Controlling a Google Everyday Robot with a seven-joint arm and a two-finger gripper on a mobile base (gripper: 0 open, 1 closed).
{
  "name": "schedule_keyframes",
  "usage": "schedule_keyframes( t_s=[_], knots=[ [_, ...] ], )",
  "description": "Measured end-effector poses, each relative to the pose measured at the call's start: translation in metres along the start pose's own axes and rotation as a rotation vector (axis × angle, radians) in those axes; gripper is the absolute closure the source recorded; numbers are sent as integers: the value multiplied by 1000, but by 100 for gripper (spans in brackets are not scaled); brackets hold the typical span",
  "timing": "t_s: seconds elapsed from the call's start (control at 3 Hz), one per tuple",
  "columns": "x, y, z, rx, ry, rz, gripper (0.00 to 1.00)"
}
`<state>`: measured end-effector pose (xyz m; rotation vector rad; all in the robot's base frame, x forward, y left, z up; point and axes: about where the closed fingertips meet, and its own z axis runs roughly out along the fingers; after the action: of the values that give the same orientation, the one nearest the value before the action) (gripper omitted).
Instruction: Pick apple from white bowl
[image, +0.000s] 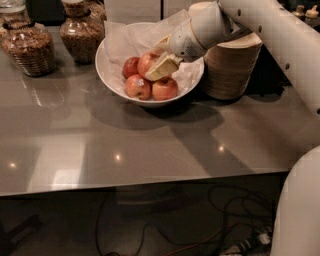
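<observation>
The white bowl (112, 75), lined with crumpled white paper, stands at the back middle of the grey table. It holds several apples. The largest apple (147, 61), red with pale streaks, lies on top of the pile. My gripper (159, 56) reaches into the bowl from the right. Its fingers sit either side of this apple and are closing on it, and one pale finger (162, 67) lies across the apple's right side. A smaller dark red apple (131, 66) lies to the left. Two more apples (138, 86) lie in front.
A stack of beige disposable bowls (227, 70) stands just right of the white bowl, under my arm. Two glass jars of brown snacks (30, 47) (81, 35) stand at the back left. The table's front edge (150, 182) runs across the view, with cables on the floor below.
</observation>
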<state>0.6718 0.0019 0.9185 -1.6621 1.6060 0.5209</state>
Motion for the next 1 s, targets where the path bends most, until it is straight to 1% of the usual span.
schedule_keyframes(
  t_s=[0.33, 0.67, 1.0],
  knots=[
    [-1, 0, -1, 7, 3, -5, 89],
    [-8, 0, -23, 43, -1, -14, 100],
    [-24, 3, -56, 80, -28, -42, 100]
  ],
)
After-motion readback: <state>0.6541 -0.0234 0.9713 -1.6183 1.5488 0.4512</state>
